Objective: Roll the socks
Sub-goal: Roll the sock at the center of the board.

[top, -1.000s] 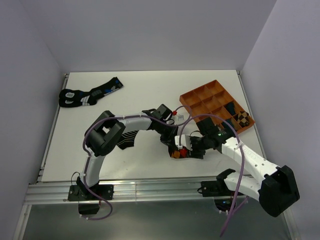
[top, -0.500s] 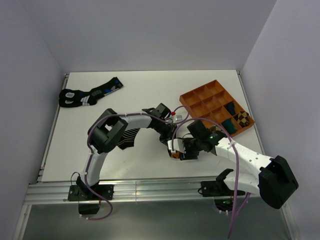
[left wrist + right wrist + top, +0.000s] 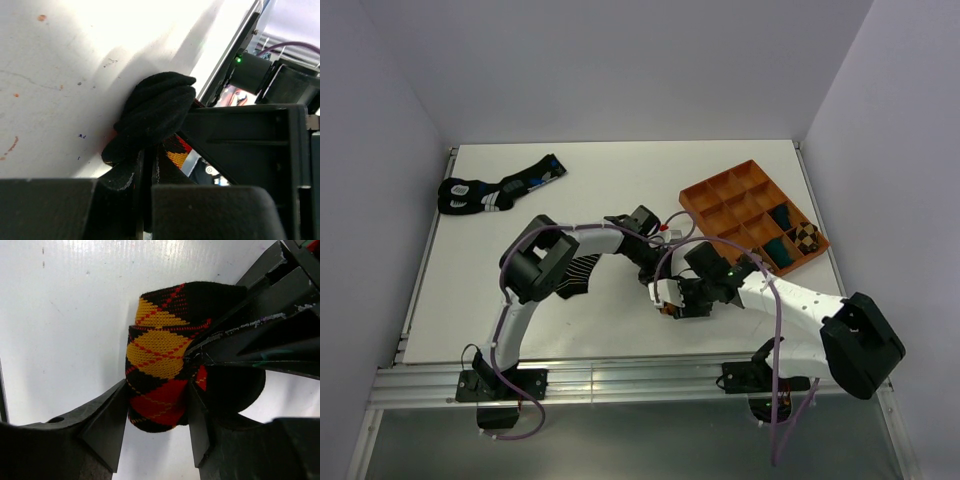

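The long black argyle sock (image 3: 159, 365) is rolled into a thick bundle with red and orange diamonds, lying on the white table near its front middle (image 3: 668, 309). My right gripper (image 3: 157, 390) is closing on this roll, one finger on each side. My left gripper (image 3: 147, 155) is shut on a black fold of the same sock (image 3: 155, 107), and its fingers press in from the roll's right side in the right wrist view. The two grippers meet over the roll in the top view, left (image 3: 658, 276) and right (image 3: 678, 298). The short black striped ankle sock (image 3: 578, 275) lies flat under the left forearm.
An orange compartment tray (image 3: 720, 190) stands at the right, holding dark rolled bundles (image 3: 780, 216) and a brown-checked bundle (image 3: 806, 236). Black socks with blue and white marks (image 3: 495, 190) lie at the far left. The table's front rail (image 3: 620, 375) runs just below the grippers.
My right arm has swung left and its gripper has closed in around the argyle roll. My left gripper has stayed almost in place on the sock.
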